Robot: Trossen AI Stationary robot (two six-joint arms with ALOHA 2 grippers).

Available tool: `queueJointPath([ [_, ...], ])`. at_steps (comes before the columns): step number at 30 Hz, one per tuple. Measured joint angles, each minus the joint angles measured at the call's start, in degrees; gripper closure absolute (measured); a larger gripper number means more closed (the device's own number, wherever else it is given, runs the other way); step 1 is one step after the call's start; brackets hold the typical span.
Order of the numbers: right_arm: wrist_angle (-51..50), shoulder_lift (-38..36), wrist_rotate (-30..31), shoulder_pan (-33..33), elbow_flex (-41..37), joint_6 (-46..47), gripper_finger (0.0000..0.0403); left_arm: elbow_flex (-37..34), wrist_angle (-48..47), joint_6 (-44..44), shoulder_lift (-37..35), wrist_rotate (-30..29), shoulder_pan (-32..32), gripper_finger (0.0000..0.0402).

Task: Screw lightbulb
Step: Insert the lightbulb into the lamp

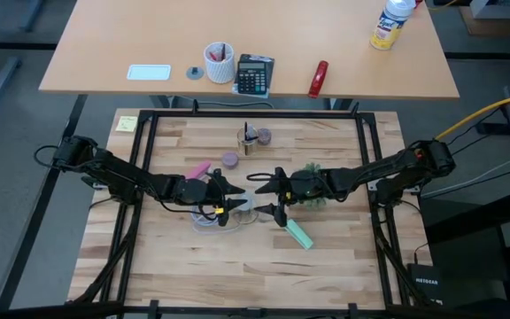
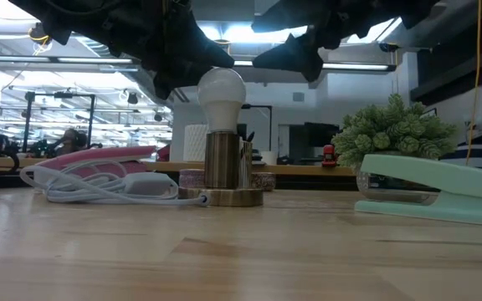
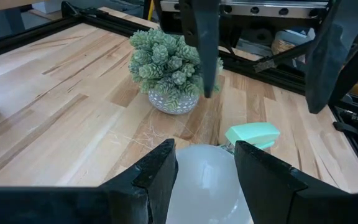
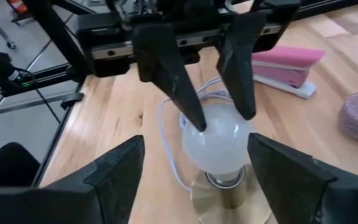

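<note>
The frosted-white lightbulb [image 2: 222,90] stands upright, its base in a brass socket [image 2: 223,159] on a round disc [image 2: 222,197] near the table's middle. My left gripper [image 1: 236,198] reaches in from the table's left and is part open just above the bulb's dome, which fills the space between its fingers in the left wrist view [image 3: 204,180]. My right gripper [image 1: 262,195] is part open just above and to the bulb's right. Its fingers [image 4: 114,174] stand apart on either side, short of the bulb [image 4: 219,146], and touch nothing. My left gripper holds its two fingertips apart just above the bulb's rounded glass dome [image 4: 199,127]. The fingers [image 4: 173,74] come slanting down from the table's left. The bulb stays upright, its base in the socket [image 4: 225,186].
A white cable with a switch [image 2: 107,188] lies left of the socket, and a pink stapler [image 1: 199,168] lies behind it. The mint-green bar [image 1: 297,234] and a potted plant [image 1: 311,177] are to the right. A purple roll [image 1: 229,159] sits farther back.
</note>
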Motion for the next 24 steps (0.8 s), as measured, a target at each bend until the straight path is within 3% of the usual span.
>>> queueJointPath([
  [5, 0.0, 0.0, 0.4, 0.0, 0.0, -0.3, 0.0192, 0.0, 0.0, 0.7, 0.0, 0.0, 0.0, 0.0244],
  [17, 0.1, 0.0, 13.6, 0.0, 0.0, -5.0, 0.0388, 0.0, 0.0, 0.7, 0.0, 0.0, 0.0, 0.0244],
  [24, 2.6, 0.3, 14.3, 0.0, 0.0, -5.0, 0.038, 0.1, 0.0, 0.7, 0.0, 0.0, 0.0, 0.0244],
])
